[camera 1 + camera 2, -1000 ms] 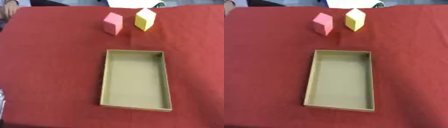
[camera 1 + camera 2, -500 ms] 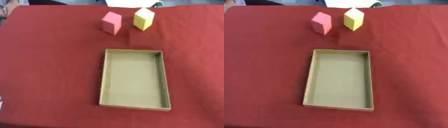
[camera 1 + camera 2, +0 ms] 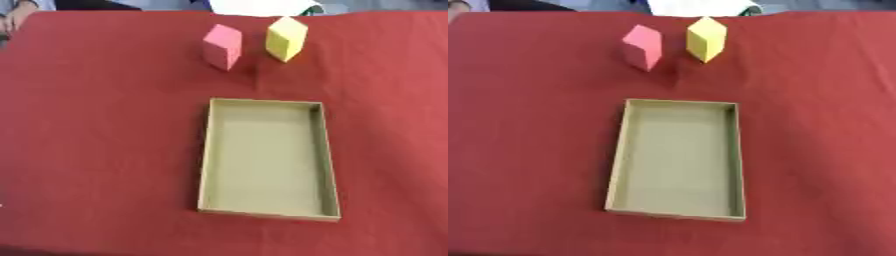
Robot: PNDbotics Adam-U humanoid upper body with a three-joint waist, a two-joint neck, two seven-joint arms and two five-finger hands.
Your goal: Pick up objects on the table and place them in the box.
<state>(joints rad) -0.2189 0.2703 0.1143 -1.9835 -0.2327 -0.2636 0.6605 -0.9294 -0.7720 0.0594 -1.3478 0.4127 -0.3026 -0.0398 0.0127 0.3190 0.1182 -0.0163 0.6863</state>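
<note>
In the left eye view, a red cloth (image 3: 96,125) is covering the whole table. A flat tan box (image 3: 267,159) is lying open in the middle, a little toward 5 o'clock, with its long sides running from far to near. Nothing is sitting inside it; only its bare floor is showing. A pink block (image 3: 221,46) is standing at 12 o'clock from the box, well apart from its far rim. A yellow block (image 3: 286,38) is standing near the pink block, at about 2 o'clock from it, and the two are not touching. Both blocks are turned so that a corner is facing the camera. No robot hand is showing in this view, so I cannot tell if the hands are spread or pressed together. In the right eye view, everything is sitting a bit more to the left. The box (image 3: 677,159) is lying open in the middle, with its far rim toward the blocks. The pink block (image 3: 642,47) is standing at 11 o'clock from the box, and the yellow block (image 3: 706,38) is standing at 12 o'clock from it. Both blocks are resting on the cloth (image 3: 815,125) outside the box. No robot hand is showing here either, so I cannot tell how the fingers are held.
</note>
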